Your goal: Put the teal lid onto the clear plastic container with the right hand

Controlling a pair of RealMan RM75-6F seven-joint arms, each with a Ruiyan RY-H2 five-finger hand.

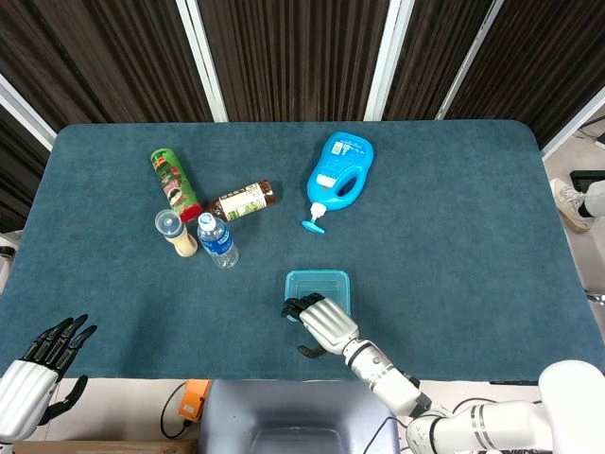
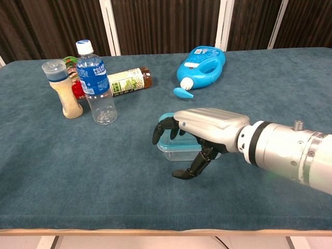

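probably light, thin and slick, the lid (image 1: 318, 282) sits on the container (image 2: 179, 151); right hand (image 2: 199, 132) hovers, fingers curled, grasping nothing; press edges.

we see the right hand (image 2: 207, 127) covering the 3 o'clock half of the teal lid (image 2: 172, 141) | contact between them: we cannot tell | left hand (image 1: 43, 364): cut off at 7 o'clock edge
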